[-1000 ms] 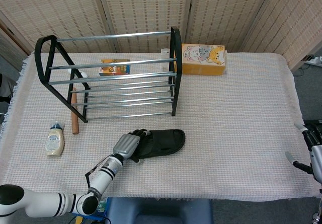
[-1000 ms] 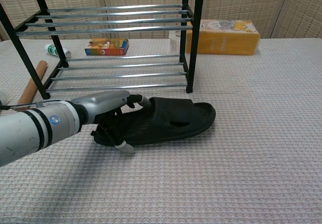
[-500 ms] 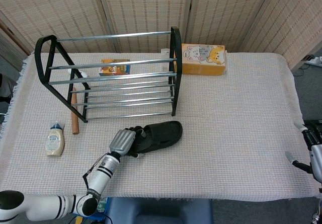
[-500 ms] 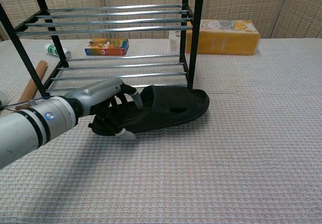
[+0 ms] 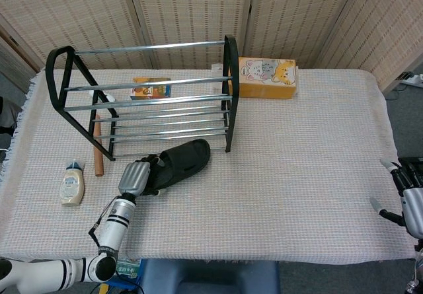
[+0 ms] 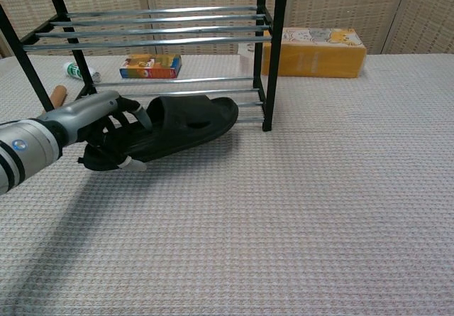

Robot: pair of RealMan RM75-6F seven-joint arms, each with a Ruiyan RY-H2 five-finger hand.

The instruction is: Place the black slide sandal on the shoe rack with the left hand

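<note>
Backdrop is a folding screen (image 5: pixel 198 10) of woven, straw-colored panels in pale frames, running right across behind the table (image 5: pixel 317 175). The table has a nubby off-white cloth over it, fringed on the left edge. Gray floor (image 5: pixel 403 109) shows off to the right. Lighting is soft and even, shadows faint.

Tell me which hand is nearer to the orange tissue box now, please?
Left, it seems. The left hand grips the black slide sandal in front of the shoe rack, across from the orange tissue box. The right hand sits at the table's far right edge.
</note>
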